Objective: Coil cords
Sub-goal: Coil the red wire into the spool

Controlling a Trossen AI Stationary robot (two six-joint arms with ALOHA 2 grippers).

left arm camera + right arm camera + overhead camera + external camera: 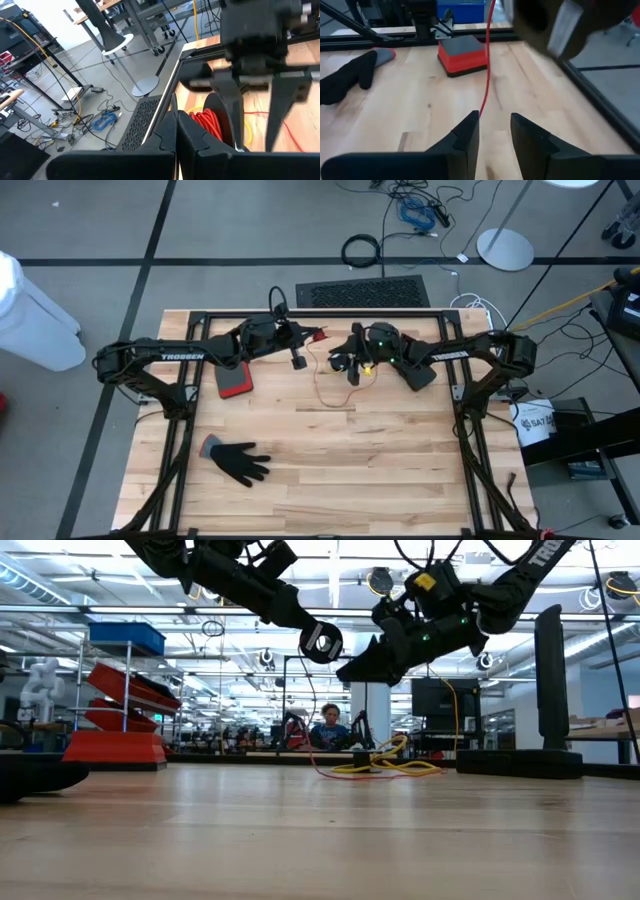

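Task looks partly done at best. A small yellow bundle (368,367) sits in the upper middle of the high view, just beside the right gripper (352,370), and from table level it shows as loose yellow loops (395,762) lying on the far part of the table, more a heap than a neat coil. A thin red-orange cord (325,392) trails out of that area in a loose open loop across the wood (400,460), so that length is still uncoiled; in the right wrist view it runs as a taut-looking red line (487,55) up from between the right gripper's fingers. The right gripper's jaws stand partly apart; the line passes by them, but I can't tell if they pinch it. The left gripper (298,358) hangs above the table just left of centre in the upper part of the high view, jaws fully closed, holding a red cord bundle at its fingertips. In its wrist view the red coil (207,122) shows at the fingertips. I can't pick out a separate black cord. Glove (238,461) and red-and-grey block (234,381) lie untouched, the glove at lower left, the block at upper left. Left to do: gather the loose loop into the bundle.
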